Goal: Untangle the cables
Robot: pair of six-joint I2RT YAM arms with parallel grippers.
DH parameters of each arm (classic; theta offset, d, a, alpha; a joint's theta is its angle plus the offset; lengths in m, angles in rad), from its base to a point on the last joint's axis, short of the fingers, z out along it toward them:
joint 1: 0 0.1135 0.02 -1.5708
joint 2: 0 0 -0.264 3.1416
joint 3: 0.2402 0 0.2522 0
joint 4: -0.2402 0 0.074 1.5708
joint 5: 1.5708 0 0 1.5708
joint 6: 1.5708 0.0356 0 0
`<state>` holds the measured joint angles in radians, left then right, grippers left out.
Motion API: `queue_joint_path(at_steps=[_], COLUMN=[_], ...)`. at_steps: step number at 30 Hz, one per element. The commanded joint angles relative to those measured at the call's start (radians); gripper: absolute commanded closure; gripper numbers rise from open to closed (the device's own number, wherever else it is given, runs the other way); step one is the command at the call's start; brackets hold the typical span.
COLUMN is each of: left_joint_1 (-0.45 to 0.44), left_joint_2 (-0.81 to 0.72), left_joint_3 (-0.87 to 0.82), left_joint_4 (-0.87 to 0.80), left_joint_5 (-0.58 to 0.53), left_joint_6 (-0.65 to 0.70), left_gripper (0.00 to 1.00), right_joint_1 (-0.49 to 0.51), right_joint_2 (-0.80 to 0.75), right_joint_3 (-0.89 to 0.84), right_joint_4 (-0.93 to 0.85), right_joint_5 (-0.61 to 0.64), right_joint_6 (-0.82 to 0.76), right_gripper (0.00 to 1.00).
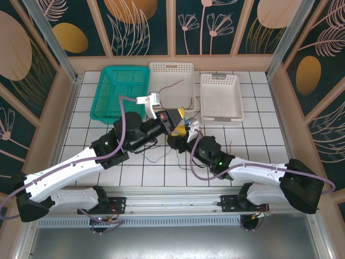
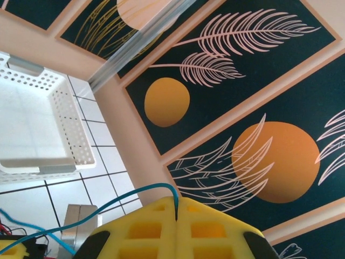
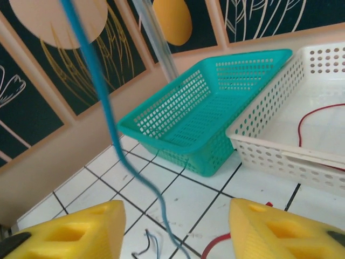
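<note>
Spanning the workspace: white-tiled counter (image 1: 259, 145). Three baskets stand along its far side: teal basket (image 1: 100, 100), middle white basket (image 1: 171, 66), right white basket (image 1: 221, 102). These are probably bins for freed strands, since one red cable (image 3: 300, 129) lies inside the middle white basket.

Left arm (image 1: 70, 170) and right arm (image 1: 264, 175) converge at mid-counter, wrists close together, just short of the baskets.

Right end effector (image 3: 177, 208): released, yellow fingers spread wide. The blue cable (image 3: 108, 121) drops between them and touches neither pad. My guess is it is placed to close lower on that same strand.

Left end effector (image 2: 176, 208): clenched, pads flush, the blue cable pinched in the seam and held above the tiles. Holding one end high likely lets the strand hang clear of the others.

Below, on the tiles: a second red cable (image 3: 215, 245) and a thin dark cable (image 3: 146, 245), near the blue strand's lower run. Cannot tell whether they cross it. Sorting looks partway done.
</note>
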<state>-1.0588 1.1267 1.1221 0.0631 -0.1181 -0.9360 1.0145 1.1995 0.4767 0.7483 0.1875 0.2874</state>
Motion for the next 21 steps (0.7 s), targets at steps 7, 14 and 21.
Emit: queue_joint_path(at_steps=[7,14,21], left_joint_1=[0.005,0.005,0.005], left_joint_2=[-0.014,-0.023,-0.114], left_joint_3=[-0.008,-0.02,-0.127], left_joint_4=[0.044,-0.02,-0.082], left_joint_5=[0.028,0.015,-0.026], left_joint_6=[-0.012,0.027,0.079], left_gripper=[1.0,1.0,0.62], right_joint_1=[0.007,0.007,-0.024], right_joint_2=[0.0,-0.087,-0.192], right_joint_3=[0.032,0.026,0.049], right_joint_4=[0.14,0.087,-0.008], right_joint_5=[0.066,0.085,0.07], right_joint_6=[-0.049,-0.053,-0.005], right_gripper=[0.86,1.0,1.0])
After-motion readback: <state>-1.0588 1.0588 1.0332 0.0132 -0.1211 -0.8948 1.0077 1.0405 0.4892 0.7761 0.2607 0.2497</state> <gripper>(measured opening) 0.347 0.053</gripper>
